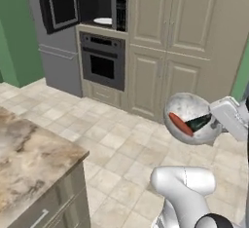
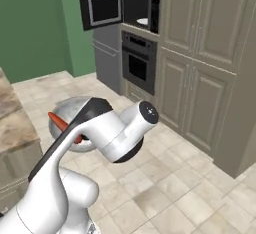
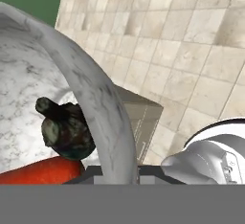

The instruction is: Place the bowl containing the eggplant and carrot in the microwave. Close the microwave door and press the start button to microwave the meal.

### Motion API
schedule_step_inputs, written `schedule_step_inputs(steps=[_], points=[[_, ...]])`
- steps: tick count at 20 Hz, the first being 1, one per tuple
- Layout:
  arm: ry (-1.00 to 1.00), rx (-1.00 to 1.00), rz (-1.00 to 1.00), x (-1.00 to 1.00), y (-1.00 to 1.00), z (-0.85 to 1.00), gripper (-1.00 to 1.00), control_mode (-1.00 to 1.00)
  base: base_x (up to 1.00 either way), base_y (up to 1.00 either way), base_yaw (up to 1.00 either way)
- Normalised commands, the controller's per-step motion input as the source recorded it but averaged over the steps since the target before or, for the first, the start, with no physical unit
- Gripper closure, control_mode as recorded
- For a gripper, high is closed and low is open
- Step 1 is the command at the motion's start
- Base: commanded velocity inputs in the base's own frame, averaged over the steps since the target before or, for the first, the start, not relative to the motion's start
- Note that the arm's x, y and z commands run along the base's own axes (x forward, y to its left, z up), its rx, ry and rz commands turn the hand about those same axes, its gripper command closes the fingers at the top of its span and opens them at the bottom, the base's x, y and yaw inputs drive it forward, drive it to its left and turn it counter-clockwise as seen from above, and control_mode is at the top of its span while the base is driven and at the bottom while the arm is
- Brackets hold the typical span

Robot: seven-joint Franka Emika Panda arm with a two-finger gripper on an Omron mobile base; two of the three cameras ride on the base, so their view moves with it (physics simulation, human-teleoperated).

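- The end effector is gripping the rim of the marble bowl, holding it above the floor.
- The carrot and eggplant are lying inside.
- The microwave door is standing open.

Beige tiled floor and marble counter

The floor spreads pale and tiled (cabinets at its far edge); the marble counter stands beside it.

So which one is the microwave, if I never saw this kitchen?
Find the tall beige cabinet wall. At its left end, up high, the microwave sits above the oven. Its door hangs open, showing a white plate; the oven's is shut.
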Motion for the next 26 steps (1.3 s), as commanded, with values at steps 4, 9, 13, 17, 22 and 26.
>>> schedule_step_inputs(steps=[4, 9, 13, 17, 22, 26], points=[[0.0, 0.0, 0.0, 0.0, 0.0, 0.0, 1.0, 1.0, 1.0, -0.6, 0.41], [0.0, 0.0, 0.0, 0.0, 0.0, 0.0, 1.0, 1.0, 1.0, -0.46, 0.48], [0.0, 0.0, 0.0, 0.0, 0.0, 0.0, 1.0, 1.0, 1.0, -0.65, 0.39], [0.0, 0.0, 0.0, 0.0, 0.0, 0.0, 1.0, 1.0, 1.0, -0.77, 0.26], [0.0, 0.0, 0.0, 0.0, 0.0, 0.0, 1.0, 1.0, 1.0, -0.47, 0.09], [0.0, 0.0, 0.0, 0.0, 0.0, 0.0, 1.0, 1.0, 1.0, -0.02, -0.12]])
